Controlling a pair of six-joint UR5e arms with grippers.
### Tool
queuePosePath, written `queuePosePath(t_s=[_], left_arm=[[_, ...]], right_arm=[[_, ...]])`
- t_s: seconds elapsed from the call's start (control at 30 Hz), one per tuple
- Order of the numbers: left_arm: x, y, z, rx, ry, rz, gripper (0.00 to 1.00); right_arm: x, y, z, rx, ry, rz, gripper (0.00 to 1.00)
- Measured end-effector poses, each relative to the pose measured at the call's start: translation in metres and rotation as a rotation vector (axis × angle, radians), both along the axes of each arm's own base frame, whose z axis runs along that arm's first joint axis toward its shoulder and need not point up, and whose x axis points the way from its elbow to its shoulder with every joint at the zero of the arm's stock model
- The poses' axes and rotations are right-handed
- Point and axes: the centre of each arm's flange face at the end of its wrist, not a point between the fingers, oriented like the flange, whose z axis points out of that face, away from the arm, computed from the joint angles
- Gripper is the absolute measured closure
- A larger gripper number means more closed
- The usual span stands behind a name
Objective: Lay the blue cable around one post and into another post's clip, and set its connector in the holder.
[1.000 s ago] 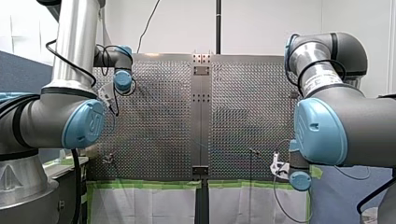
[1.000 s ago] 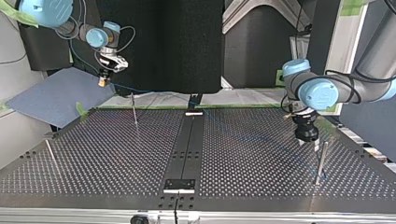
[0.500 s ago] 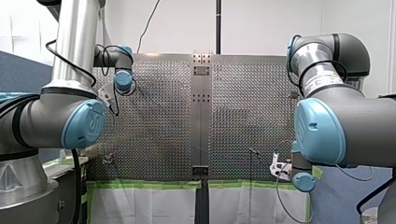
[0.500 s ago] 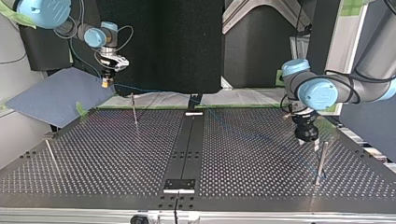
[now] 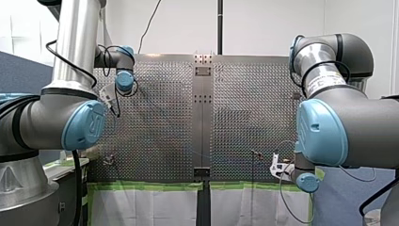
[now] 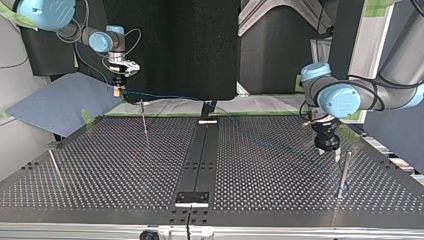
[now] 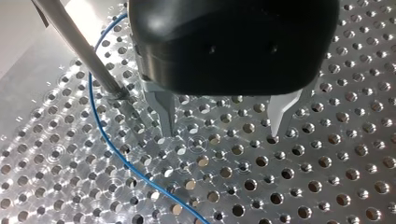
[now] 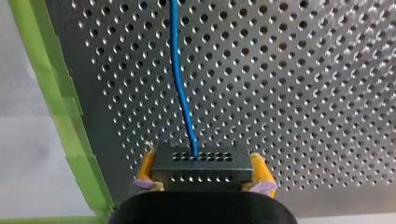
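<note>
Right tool (image 6: 119, 91) shifted, one connector (image 8: 200, 169), one blue cable (image 8: 180, 79)

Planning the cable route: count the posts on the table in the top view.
3. One post toward the back at left, one at the left edge, one beside my left gripper. Others may be hidden.
</note>
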Motion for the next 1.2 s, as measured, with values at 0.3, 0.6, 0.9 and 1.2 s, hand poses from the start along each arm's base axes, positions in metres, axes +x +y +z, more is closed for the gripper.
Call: queuePosePath(t_s=[0.3,0.6,0.9,1.2], left_arm=[[-0.006,0.01,0.003,-0.053,0.012,0.024,0.01],[-0.035,0.031,0.007,-0.018,0.076,0.112,0.01],[-0.074,0.039,0.004,0.002,0.157,0.157,0.01],[-0.089,0.03,0.049,0.035,0.141,0.077,0.01]], right_arm=[[0.007,0.003,-0.001,0.007,-0.01,0.078,1.0],[0.014,0.006,-0.001,0.012,-0.015,0.149,1.0],[0.023,0.012,-0.001,0.021,-0.024,0.23,1.0],[0.028,0.015,-0.001,0.027,-0.039,0.297,1.0]])
